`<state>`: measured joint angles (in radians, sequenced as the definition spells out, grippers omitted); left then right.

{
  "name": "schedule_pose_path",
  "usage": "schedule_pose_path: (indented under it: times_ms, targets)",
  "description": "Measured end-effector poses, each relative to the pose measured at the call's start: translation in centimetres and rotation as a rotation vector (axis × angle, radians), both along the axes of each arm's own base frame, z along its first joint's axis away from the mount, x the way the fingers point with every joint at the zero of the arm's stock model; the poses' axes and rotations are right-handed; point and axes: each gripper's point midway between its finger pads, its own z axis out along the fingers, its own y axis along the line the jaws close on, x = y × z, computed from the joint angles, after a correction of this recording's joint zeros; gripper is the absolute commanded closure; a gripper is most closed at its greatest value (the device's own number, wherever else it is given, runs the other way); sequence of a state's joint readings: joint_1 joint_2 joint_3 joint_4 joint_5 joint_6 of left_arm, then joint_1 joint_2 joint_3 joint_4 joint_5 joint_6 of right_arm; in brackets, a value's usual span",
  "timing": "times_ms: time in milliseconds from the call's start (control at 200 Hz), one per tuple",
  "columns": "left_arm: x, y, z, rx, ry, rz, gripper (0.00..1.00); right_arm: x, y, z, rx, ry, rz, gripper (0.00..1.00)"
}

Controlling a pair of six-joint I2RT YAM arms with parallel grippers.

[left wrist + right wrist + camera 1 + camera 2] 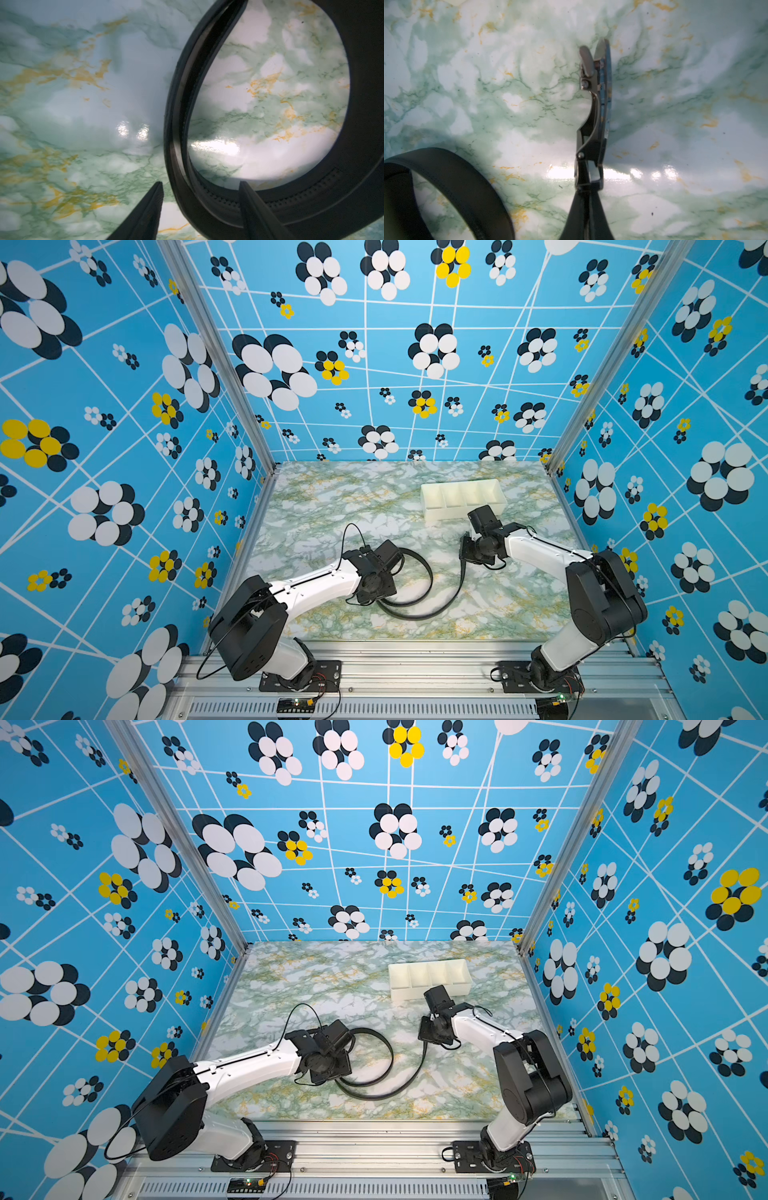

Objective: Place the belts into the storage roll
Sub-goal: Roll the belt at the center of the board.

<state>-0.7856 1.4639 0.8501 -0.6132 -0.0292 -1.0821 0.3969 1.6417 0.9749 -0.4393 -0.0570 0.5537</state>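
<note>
Marbled green desk inside blue flowered walls. Carries a black belt, curled in a loop between the two arms, well apart from the white four-part tray toward the far right corner. Left jaws apart, straddling the strap of the loop. Right jaws together, clamped on the belt just behind its metal buckle.

Black belt loop on marbled table, one strand between the parted jaws.

Belt partly hidden under left arm in both top views; buckle hidden there beneath right arm.
</note>
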Motion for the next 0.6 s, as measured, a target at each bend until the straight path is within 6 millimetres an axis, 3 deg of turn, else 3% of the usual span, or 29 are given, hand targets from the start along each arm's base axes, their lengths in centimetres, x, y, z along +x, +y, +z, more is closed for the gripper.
schedule_pose_path:
  times_ms: [145, 280, 425, 605]
  targets:
    - [0.4, 0.0, -0.3, -0.028, 0.011, 0.049, 0.4, 0.0, 0.0, 0.0, 0.002, -0.001, 0.001, 1.0]
    - [0.7, 0.3, -1.5, -0.031, 0.035, 0.083, 0.62, 0.0, 0.1, 0.0, 0.003, -0.001, 0.001, 1.0]
    - [1.0, 1.1, -2.9, 0.024, 0.069, 0.054, 0.63, 0.0, 0.1, 0.0, 0.002, -0.001, 0.001, 1.0]
    - [3.2, 0.8, -3.0, 0.11, 0.092, -0.073, 0.63, 0.2, 0.1, 0.0, -0.005, 0.001, 0.015, 1.0]
